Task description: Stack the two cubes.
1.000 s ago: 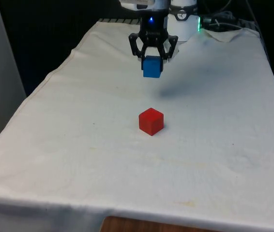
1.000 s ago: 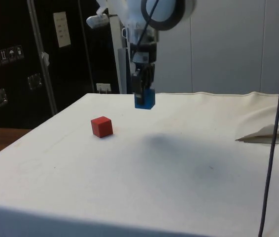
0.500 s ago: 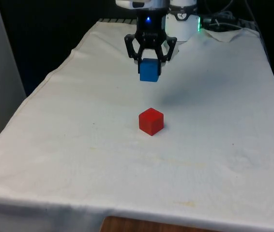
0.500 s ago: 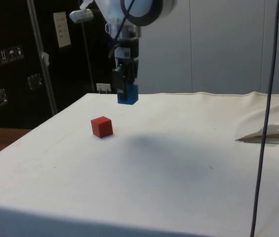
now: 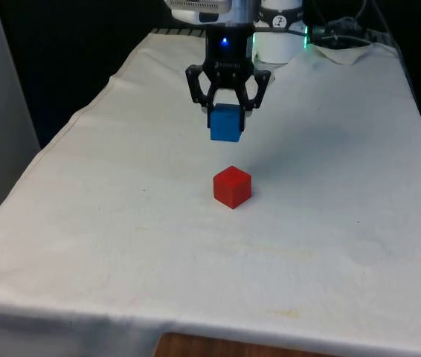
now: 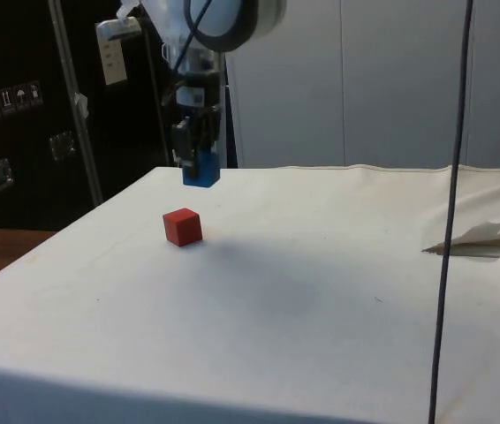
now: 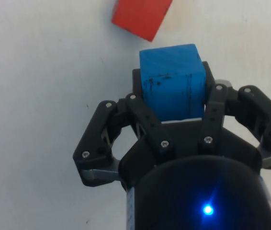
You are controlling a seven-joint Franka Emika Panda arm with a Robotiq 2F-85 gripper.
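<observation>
**Cubes: red one on the cloth, blue one held in the air**

Cubes first, nearest to farthest from the front camera. On my front feed the red cube (image 5: 232, 187) sits on the white cloth (image 5: 121, 245) around the middle of the table, one corner turned toward the camera. It touches nothing but the cloth. From the side camera I see the same red cube (image 6: 183, 227) resting flat, with bare cloth all around it.

Beyond it, the blue cube (image 5: 225, 123) hangs clear of the table, above the red one and a little farther from the front camera. There is a plain gap of air between the two; they do not touch. On the side feed the blue cube (image 6: 200, 168) sits higher than the red cube and slightly toward the far side of it.

The gripper (image 5: 227, 111) has the blue cube pinched between its two fingers, jaws closed to the cube's width, fingers pointing straight down. The side feed shows the gripper (image 6: 197, 159) in the same upright pose. My wrist feed shows the blue cube (image 7: 172, 81) squarely between the black fingers (image 7: 215, 103), with dark scuff marks on its upper face, and the red cube (image 7: 140, 17) on the cloth beyond it, offset to one side rather than directly beneath.
</observation>
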